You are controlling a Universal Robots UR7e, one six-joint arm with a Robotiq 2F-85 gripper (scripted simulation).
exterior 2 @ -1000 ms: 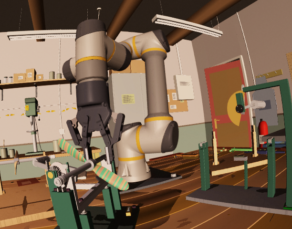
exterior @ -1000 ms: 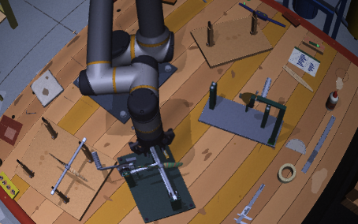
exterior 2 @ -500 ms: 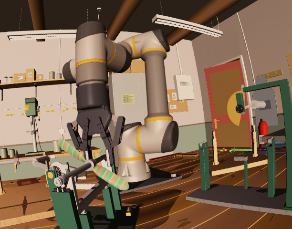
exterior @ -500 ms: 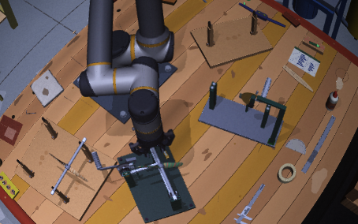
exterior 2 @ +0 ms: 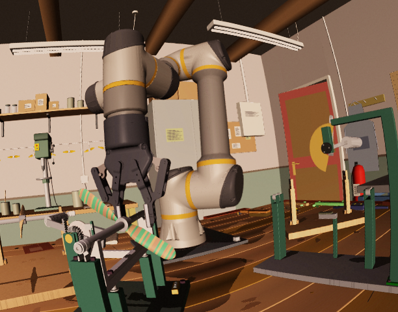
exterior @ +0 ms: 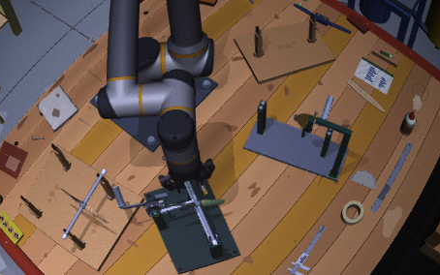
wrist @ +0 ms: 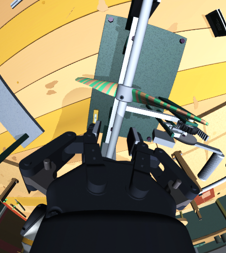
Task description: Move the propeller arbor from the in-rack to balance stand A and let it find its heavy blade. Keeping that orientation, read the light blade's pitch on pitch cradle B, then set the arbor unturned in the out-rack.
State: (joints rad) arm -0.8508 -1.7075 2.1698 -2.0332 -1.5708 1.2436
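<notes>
The propeller arbor (wrist: 125, 80) (exterior: 199, 210) (exterior 2: 123, 224) rests across the green posts of balance stand A (exterior: 194, 232) (exterior 2: 102, 268). Its grey shaft carries a hub and two green-and-tan striped blades. The blades sit tilted, one up to the left and one down to the right in the second side camera. My gripper (wrist: 113, 135) (exterior 2: 132, 198) (exterior: 184, 181) is open and holds nothing. It hangs over the end of the shaft nearer my base, one finger on each side. Pitch cradle B (exterior: 298, 140) (exterior 2: 333, 235) stands to the right with its green frame.
A crank handle with a gear (wrist: 192, 135) (exterior: 126, 201) juts from the stand close to my fingers. A rack board (exterior: 68, 208) with a second arbor lies to the left. Another rack board (exterior: 283, 48) lies far behind. Rulers, tape and calipers lie near the table's right edge.
</notes>
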